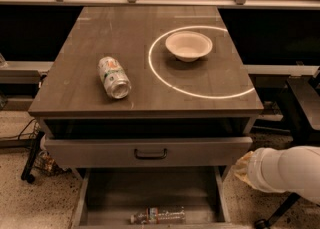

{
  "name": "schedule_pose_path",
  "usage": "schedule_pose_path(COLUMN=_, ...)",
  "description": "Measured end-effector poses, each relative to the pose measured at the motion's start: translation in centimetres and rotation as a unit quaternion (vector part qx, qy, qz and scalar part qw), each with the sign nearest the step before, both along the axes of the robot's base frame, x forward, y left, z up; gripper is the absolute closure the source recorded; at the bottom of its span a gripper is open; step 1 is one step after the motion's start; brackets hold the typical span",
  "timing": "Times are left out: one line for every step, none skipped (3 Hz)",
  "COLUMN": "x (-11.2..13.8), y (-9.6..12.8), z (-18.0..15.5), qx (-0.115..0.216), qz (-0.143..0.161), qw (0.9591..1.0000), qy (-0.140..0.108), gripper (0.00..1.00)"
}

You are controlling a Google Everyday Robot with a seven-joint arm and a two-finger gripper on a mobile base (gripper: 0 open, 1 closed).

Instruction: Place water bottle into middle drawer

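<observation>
Grey and bare, the floor of the middle drawer (150, 190) stands pulled out at the bottom of the cabinet. The water bottle (157, 216) lies on its side on that floor, close to the front edge, with its length running left to right; its white cap seems to point left. Above it sits a closed drawer front (90, 151) with a dark curved handle (150, 154). The hand (243, 169) hangs to the right of the cabinet, outside the drawer's right wall and well apart from the bottle, on the end of a thick white arm (290, 170) that enters from the right edge. Whether the hand is wide or narrow I cannot tell. On the counter (75, 93) a white-and-green can (114, 77) lies on its side at the left. A pale bowl (188, 45) stands upright at the right, inside a ring of light (150, 63).
</observation>
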State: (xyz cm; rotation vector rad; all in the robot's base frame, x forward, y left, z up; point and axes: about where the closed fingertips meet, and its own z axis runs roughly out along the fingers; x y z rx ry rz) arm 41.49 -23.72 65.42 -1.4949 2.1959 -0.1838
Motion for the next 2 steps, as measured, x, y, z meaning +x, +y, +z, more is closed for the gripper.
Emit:
schedule_pose_path(x=1.7, y=-2.2, z=1.0, qx=-0.038, qz=-0.019, qw=0.999, qy=0.017, gripper=0.92)
schedule_pose_path(x=3.3, y=-4.3, z=2.5, qx=-0.083, qz=-0.022, qw=0.9962, qy=0.016, gripper=1.0)
